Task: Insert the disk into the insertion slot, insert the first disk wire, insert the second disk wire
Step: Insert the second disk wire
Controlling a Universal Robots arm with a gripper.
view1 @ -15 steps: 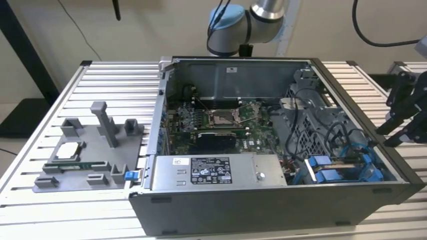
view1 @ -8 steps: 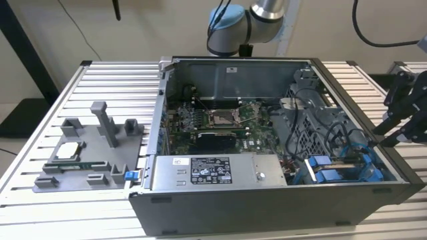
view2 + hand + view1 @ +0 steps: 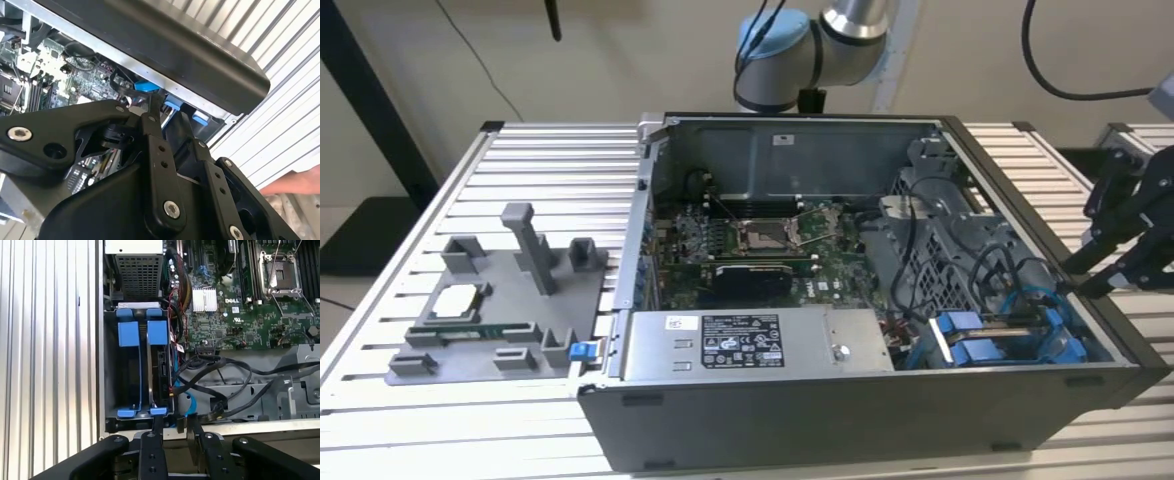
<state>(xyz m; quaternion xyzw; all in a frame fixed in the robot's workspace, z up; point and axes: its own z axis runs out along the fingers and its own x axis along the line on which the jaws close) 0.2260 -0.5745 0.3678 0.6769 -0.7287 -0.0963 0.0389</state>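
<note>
Black multi-link gripper [image 3: 1067,289] [image 3: 174,424] hangs at the exterior view's right, over the near-right corner of the open grey metal PC case [image 3: 854,425]. Its fingers [image 3: 153,432] stand apart w/ a narrow gap, tips just past the case rim and right beside the drive bay.

The flat rectangular disk [image 3: 159,340], clipped in a bright blue plastic carrier frame, already sits in the bay slot, seen edge-on. A second blue carrier [image 3: 128,335] stands just beside it, on the side nearer the case wall.

A thin blue cable [image 3: 189,407] and a bundle of black cables [image 3: 235,371] lie next to the bay, the blue one close to the fingertips; can't tell whether either is plugged into the disk.

Further left in the case lies the green motherboard [image 3: 720,240] w/ a square metal CPU socket [image 3: 763,236]. A grey power-supply box w/ white label [image 3: 747,345] runs along the near wall.

Outside the case, at the exterior view's left, a grey plastic fixture block [image 3: 494,310] rests on the slatted aluminium table [image 3: 534,150].
</note>
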